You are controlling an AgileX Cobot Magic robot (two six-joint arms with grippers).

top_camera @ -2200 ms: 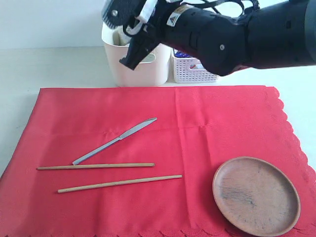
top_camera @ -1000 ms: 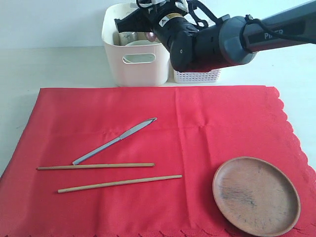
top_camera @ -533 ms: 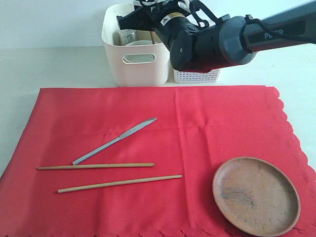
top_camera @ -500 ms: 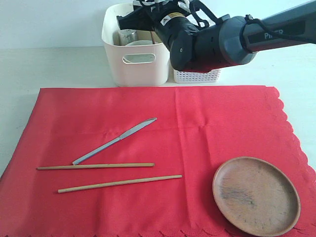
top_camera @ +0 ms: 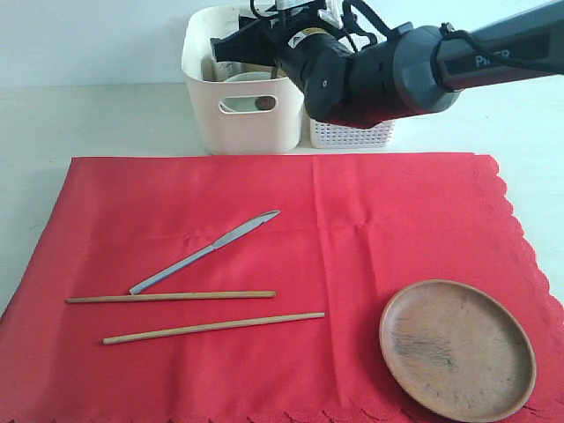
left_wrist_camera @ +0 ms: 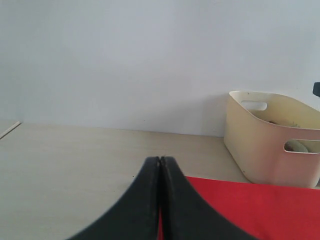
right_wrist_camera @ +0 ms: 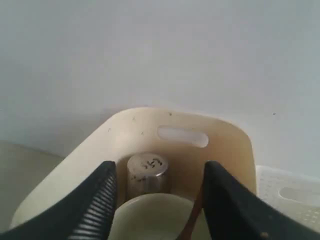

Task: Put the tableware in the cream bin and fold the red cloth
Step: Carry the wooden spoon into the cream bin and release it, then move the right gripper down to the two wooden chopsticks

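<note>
though half hidden, cup [right_wrist_camera: 146,174], bowl [right_wrist_camera: 150,216] in bin [right_wrist_camera: 226,150]

A white lattice basket [top_camera: 351,135] stands on the pale tabletop [top_camera: 97,119] before a plain wall [top_camera: 88,40].

The red cloth [top_camera: 397,220] is recorded as plain bright red, with scalloped edging. The cream bin [top_camera: 242,115] is noted as smooth, unpatterned cream; the basket [top_camera: 352,134] as white with a lattice pattern. The knife [top_camera: 207,251] is silver-grey. The chopsticks [top_camera: 172,297] are pale tan wood. The plate [top_camera: 456,348] is reddish brown, streaked darker. The cup [right_wrist_camera: 146,172] is steel grey, the bowl [right_wrist_camera: 150,217] pale green-white. The left gripper [left_wrist_camera: 160,161] and right gripper [right_wrist_camera: 160,170] are black. The table [top_camera: 106,115] is pale beige.
</note>
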